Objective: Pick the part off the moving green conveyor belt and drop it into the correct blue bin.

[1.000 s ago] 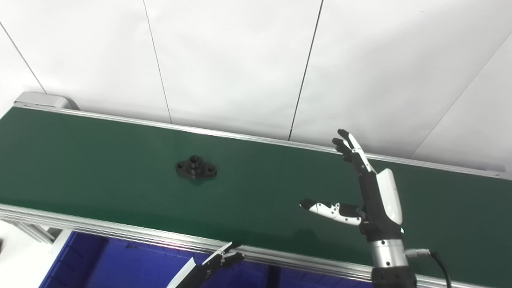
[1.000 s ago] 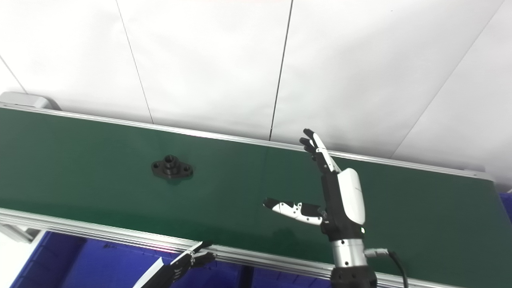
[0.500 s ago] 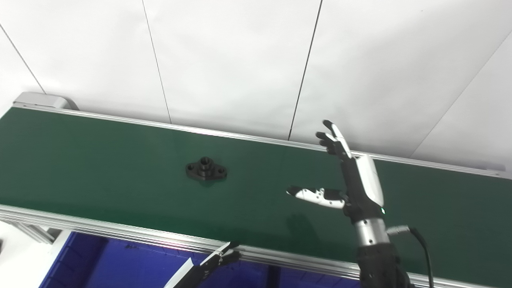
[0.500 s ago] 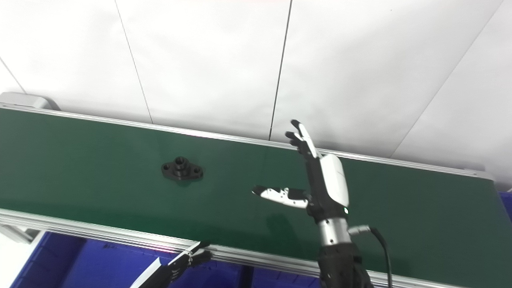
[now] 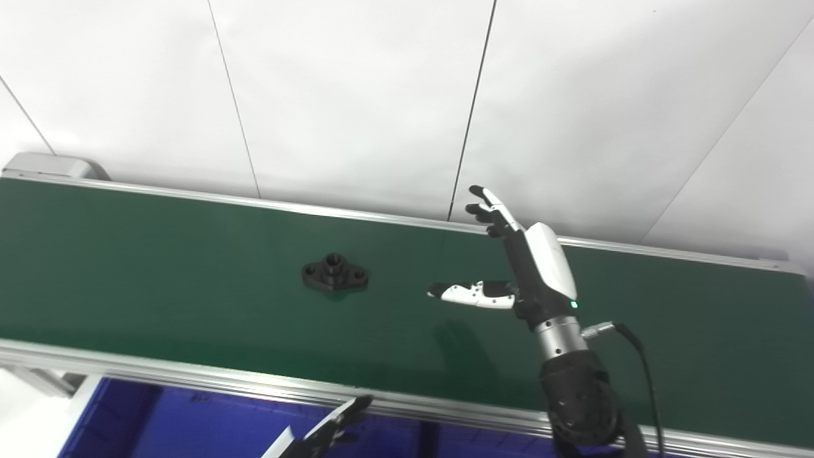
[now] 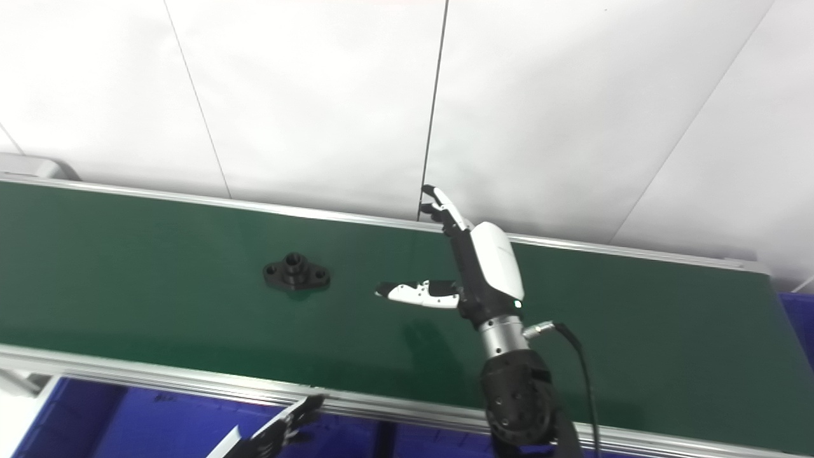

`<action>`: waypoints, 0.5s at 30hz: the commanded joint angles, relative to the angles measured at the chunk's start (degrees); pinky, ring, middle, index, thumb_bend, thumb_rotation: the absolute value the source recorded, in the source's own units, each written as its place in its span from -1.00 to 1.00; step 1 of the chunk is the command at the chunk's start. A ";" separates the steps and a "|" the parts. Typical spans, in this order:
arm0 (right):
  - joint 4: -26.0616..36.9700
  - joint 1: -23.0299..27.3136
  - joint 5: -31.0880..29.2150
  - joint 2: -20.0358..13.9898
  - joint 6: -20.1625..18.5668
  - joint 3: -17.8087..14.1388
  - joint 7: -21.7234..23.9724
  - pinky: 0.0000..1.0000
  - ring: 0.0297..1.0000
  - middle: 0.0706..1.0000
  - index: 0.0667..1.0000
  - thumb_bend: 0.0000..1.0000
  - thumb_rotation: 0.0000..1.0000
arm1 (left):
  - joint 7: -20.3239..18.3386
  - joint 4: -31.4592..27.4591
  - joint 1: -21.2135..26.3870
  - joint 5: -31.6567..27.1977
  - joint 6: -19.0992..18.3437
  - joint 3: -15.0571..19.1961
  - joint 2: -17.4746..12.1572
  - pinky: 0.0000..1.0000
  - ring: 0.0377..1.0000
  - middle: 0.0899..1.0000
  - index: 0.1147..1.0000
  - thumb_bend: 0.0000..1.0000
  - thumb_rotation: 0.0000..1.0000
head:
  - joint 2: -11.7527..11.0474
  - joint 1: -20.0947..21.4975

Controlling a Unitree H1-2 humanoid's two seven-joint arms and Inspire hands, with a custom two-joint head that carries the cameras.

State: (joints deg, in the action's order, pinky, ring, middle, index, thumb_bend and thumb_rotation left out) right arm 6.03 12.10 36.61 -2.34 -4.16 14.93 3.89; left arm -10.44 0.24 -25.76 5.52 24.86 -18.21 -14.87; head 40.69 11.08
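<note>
One black part (image 5: pixel 335 278) lies flat on the green belt (image 5: pixel 159 267), to the left of the right hand (image 5: pixel 528 267) and clear of it. That hand hovers above the belt, fingers (image 5: pixel 493 213) stretched toward the far rail, thumb pointing at the part, holding nothing. The left hand (image 5: pixel 334 429) shows only partly over the blue bin (image 5: pixel 159 420); its grip cannot be told.

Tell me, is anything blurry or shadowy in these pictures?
Left eye view: the black part looks sharp, and the right hand casts a soft shadow on the green belt. Right eye view: the left hand is cut off at the bottom edge.
</note>
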 commanded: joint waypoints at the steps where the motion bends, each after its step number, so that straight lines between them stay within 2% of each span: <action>1: 0.29 2.34 0.09 0.26 -0.03 0.31 -0.46 0.46 0.61 0.63 0.83 0.67 -0.31 | 0.66 -2.59 -0.83 0.38 2.02 -0.36 -0.37 0.65 0.84 0.89 0.85 0.63 -0.63 | 0.03 -0.01; 5: -1.24 3.09 -0.05 0.00 0.37 1.00 -0.14 0.43 0.60 0.65 0.81 0.66 -0.31 | 1.14 -3.26 -1.46 1.45 2.03 -0.82 -0.72 0.63 0.81 0.87 0.84 0.65 -0.57 | -0.07 0.10; 10: -3.53 4.77 0.58 -0.56 0.00 2.23 0.77 0.41 0.58 0.65 0.76 0.66 -0.30 | 1.01 -3.96 -1.68 1.98 2.03 -1.33 -1.02 0.62 0.80 0.86 0.83 0.66 -0.59 | 0.13 0.53; 15: -6.53 6.94 0.72 -1.33 -0.18 3.33 2.31 0.41 0.60 0.67 0.71 0.65 -0.35 | -0.62 -4.26 -1.48 0.75 1.99 -2.09 -1.77 0.76 0.87 0.90 0.83 0.67 -0.56 | 0.32 0.17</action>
State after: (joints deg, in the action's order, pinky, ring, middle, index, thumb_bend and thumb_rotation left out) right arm -0.88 16.43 37.33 -3.83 -4.15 17.94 6.14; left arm -10.58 -2.44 -26.88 7.00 24.87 -20.17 -15.60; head 40.96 11.43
